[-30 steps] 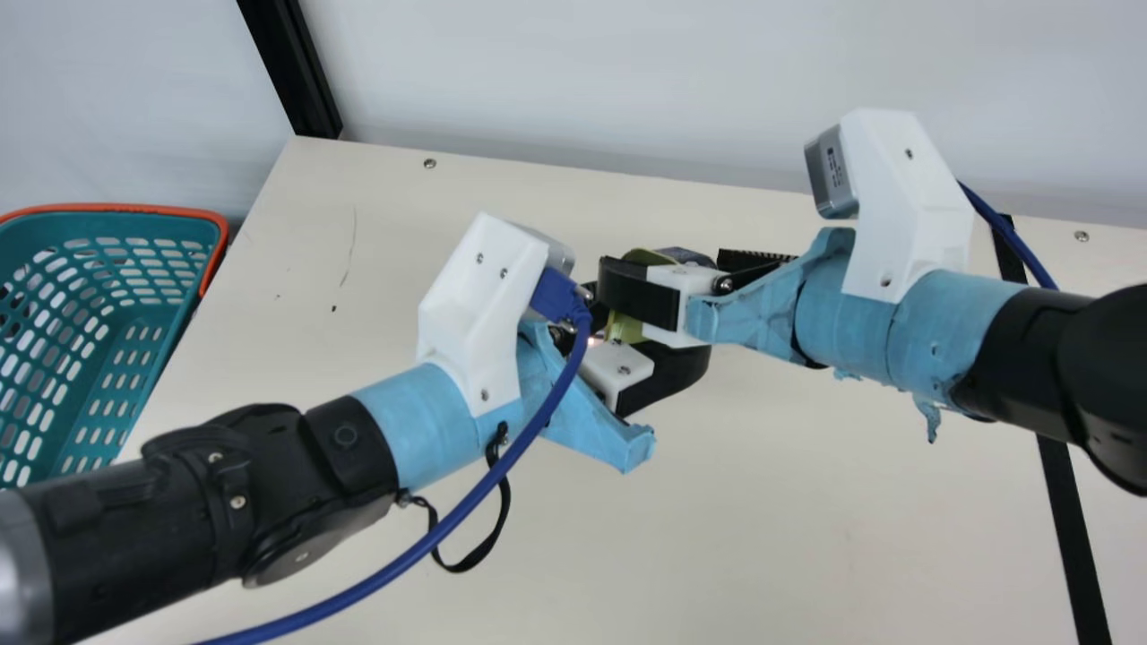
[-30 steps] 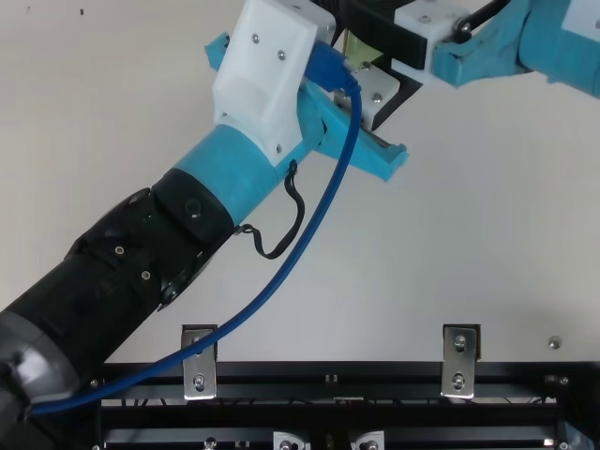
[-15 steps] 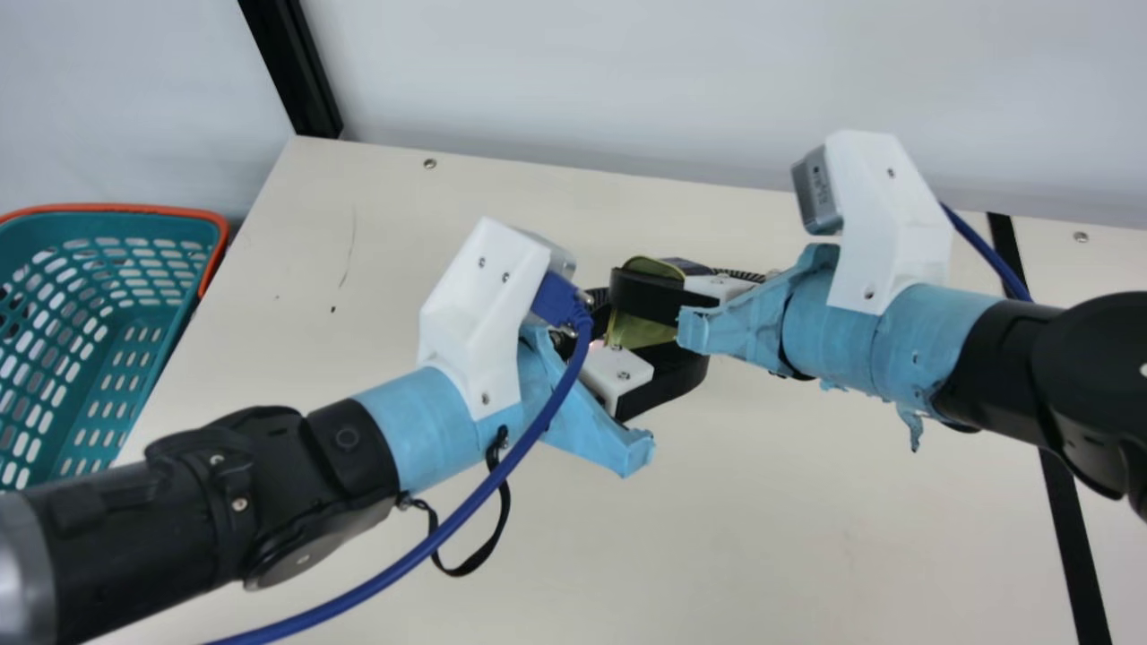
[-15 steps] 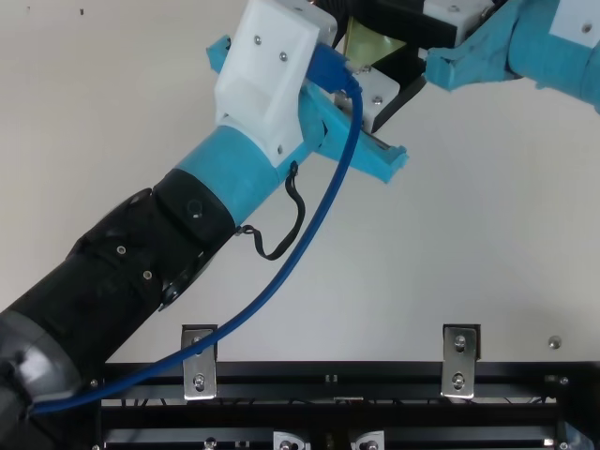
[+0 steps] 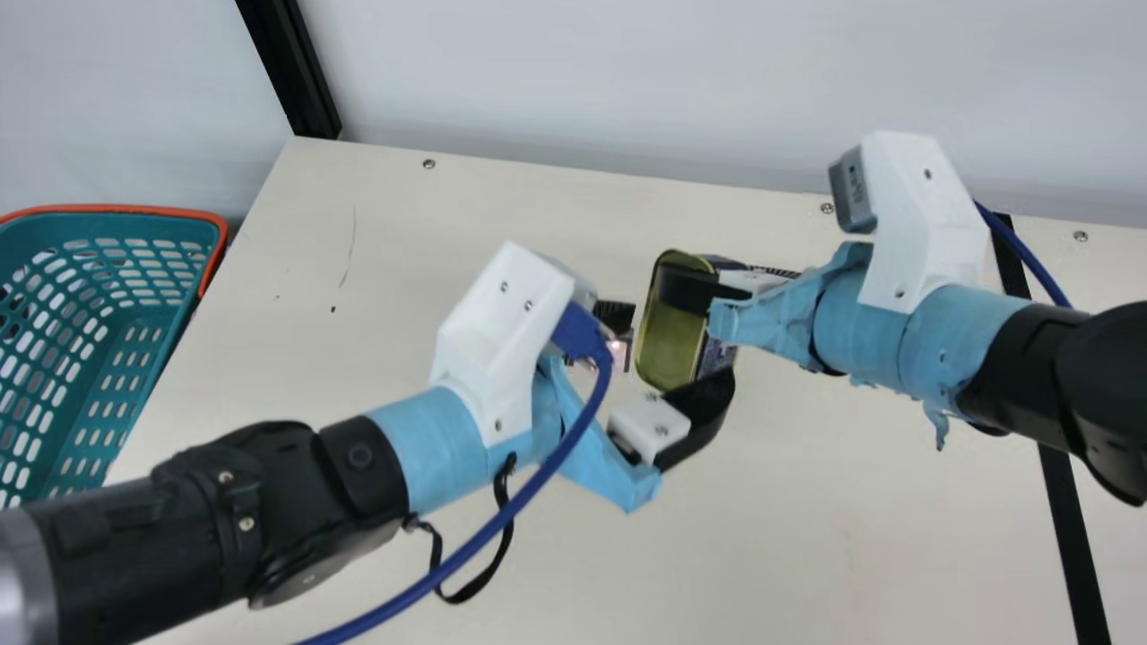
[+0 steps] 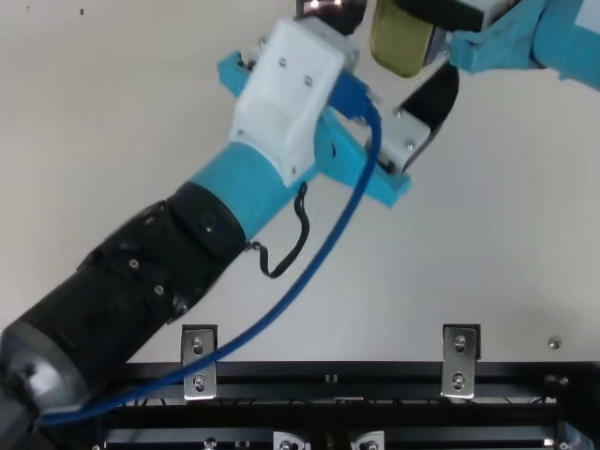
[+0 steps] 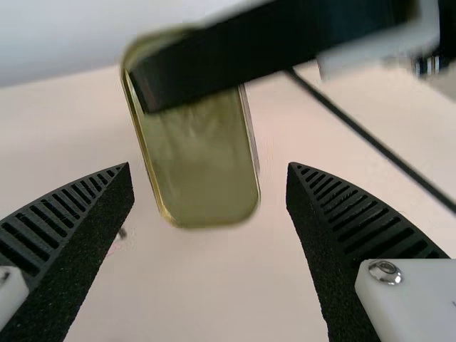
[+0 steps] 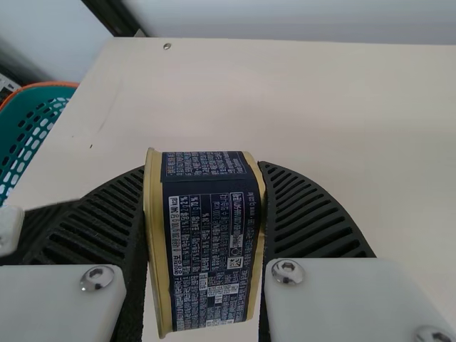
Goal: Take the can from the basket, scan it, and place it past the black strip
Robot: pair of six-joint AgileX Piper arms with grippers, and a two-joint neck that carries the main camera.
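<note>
Basket: rim (image 5: 116,209) at far L, main view; pick step prob. done, as can's out; handover L to R looks abt. complete; can't tell if scan's done.
L pincer: (image 7: 210,171) spread wide, nothing gripped; arm slants in from main view's lower L, fingers either side of can's near end; next, back it off w/o clipping the tin.
Can: (image 5: 668,345) rectangular, gold end toward L pincer, printed side facing R wrist cam; held over bench (image 5: 806,537), L of strip.
R pincer: (image 8: 203,171) closed on can, one finger per end; arm comes in from main view's R, wrist near mid-bench; next, present code if scan's pending, then carry R.
Black strip: (image 5: 1066,520) R side, under R arm; can must cross it, then set down & release.
</note>
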